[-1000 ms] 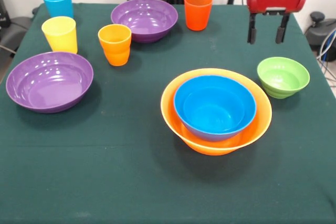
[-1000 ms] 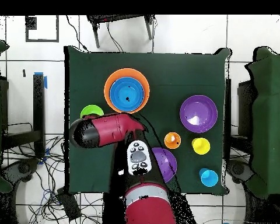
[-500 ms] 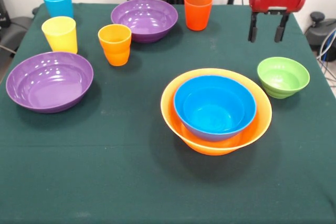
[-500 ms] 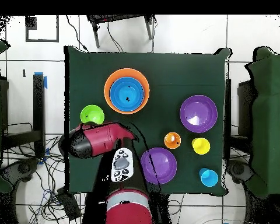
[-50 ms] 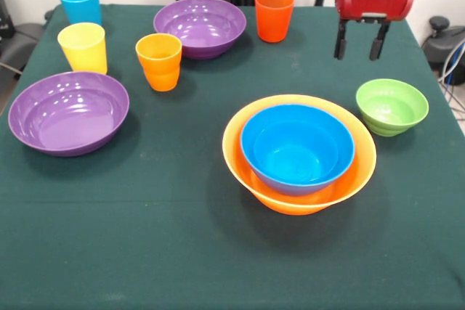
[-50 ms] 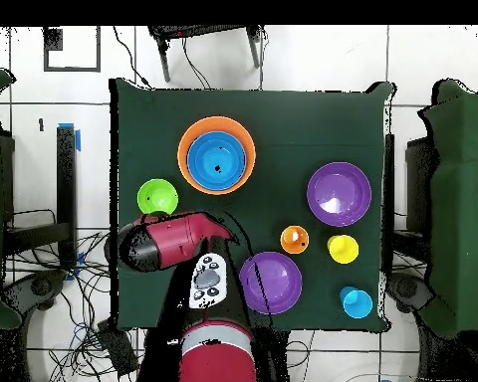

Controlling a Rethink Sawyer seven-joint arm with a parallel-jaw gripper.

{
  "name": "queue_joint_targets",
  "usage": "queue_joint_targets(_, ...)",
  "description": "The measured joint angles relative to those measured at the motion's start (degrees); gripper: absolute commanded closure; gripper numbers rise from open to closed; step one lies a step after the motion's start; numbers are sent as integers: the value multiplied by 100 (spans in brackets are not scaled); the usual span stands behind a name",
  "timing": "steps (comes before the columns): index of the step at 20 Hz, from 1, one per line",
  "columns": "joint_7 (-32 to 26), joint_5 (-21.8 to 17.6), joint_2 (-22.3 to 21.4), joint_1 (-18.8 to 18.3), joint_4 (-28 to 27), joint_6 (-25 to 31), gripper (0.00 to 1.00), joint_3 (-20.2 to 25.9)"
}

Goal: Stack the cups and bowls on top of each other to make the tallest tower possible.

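The tower (image 5: 298, 154), so far only a deep blue bowl (image 5: 297, 148) nested in the large orange bowl (image 5: 251, 178), sat near the tabletop's (image 5: 182, 237) middle. The glossy, stiff, light plastic looked slippery, so a rim pinch seemed best. The tool (image 5: 357, 40) hung empty, jaws apart, behind the small green bowl (image 5: 391, 106).

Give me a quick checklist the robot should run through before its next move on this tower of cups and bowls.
1. Gripper empty, its two fingers apart: ok.
2. Base ready, blue bowl nested in the large orange bowl: ok.
3. Nearest piece, the green bowl, upright with nothing in it: ok.
4. Gripper directly above the green bowl: not ok, it hangs off to one side.
5. Both purple bowls standing free: ok.
6. Tower finished: not ok.
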Motion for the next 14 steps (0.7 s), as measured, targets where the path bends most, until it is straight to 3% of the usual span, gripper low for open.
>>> queue_joint_targets(10, 0, 4, 183, -69, -36, -1, 0, -89)
queue_joint_targets(14, 0, 24, 329, 104, -106, 0, 0, -292)
